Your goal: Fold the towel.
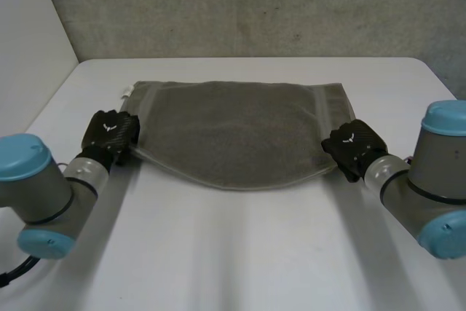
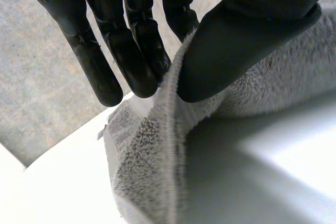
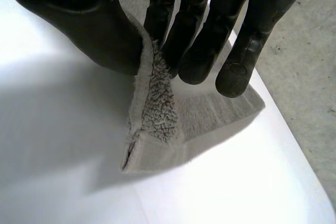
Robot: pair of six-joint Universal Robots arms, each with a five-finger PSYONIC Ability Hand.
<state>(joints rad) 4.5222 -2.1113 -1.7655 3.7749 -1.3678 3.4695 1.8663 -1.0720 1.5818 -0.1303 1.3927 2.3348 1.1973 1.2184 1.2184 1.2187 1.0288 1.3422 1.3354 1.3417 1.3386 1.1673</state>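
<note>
Left hand (image 1: 109,135) and right hand (image 1: 353,147) each pinch the soft, limp towel (image 1: 233,132) mid-frame, thumb against fingers, apparently at its near corners, the right place to hold.

The left arm (image 1: 45,193) angled in from the frame's lower left and the right arm (image 1: 422,180) from its right edge, the left hand (image 1: 109,135) and right hand (image 1: 354,148) each pinching a side edge of the towel (image 1: 233,130) between thumb and fingers.

Soft, even light; glaring white table (image 3: 236,192), faint shadow under towel (image 1: 233,129).
</note>
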